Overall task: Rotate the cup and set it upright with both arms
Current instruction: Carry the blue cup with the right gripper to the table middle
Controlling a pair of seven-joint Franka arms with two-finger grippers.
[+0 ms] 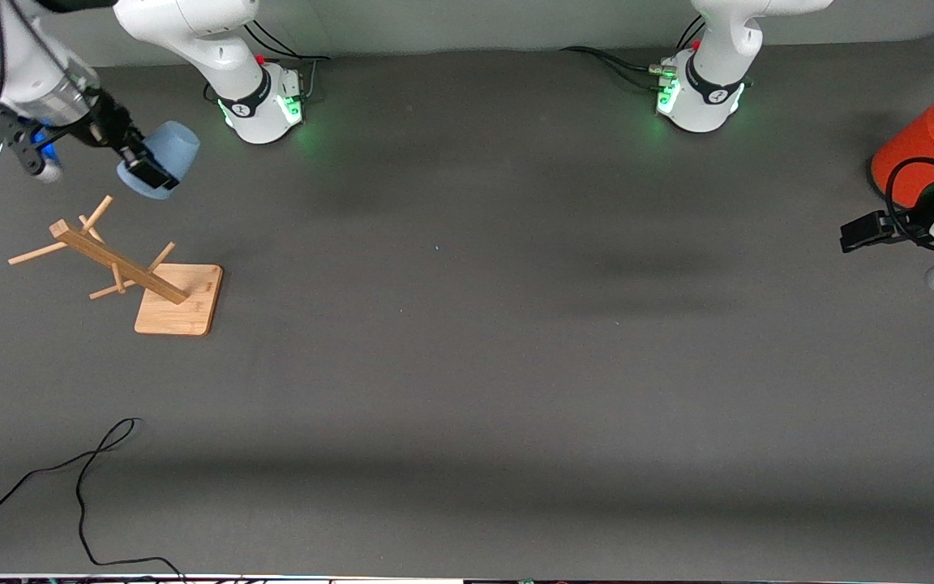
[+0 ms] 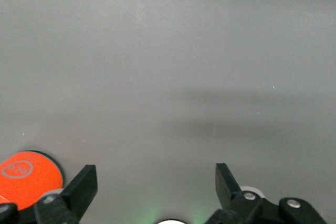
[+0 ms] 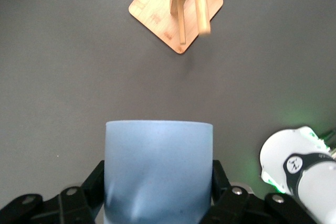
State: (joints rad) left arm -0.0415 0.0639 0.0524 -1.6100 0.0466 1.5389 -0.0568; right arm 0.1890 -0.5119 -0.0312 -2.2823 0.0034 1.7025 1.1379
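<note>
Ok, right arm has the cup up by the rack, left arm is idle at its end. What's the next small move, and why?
Probably carry the cup toward the middle of the table. The right gripper is shut on it, holding it tilted in the air above the wooden peg rack, while the left gripper waits open beside the orange cylinder, too far apart for a handover.

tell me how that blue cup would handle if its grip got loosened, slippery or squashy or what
The cup is held in the air by the right gripper, its wall undented between the fingers, so it probably flexes little and is light. Its smooth tapered sides may let it slide out. If dropped on the table it would likely roll in a curve.
</note>
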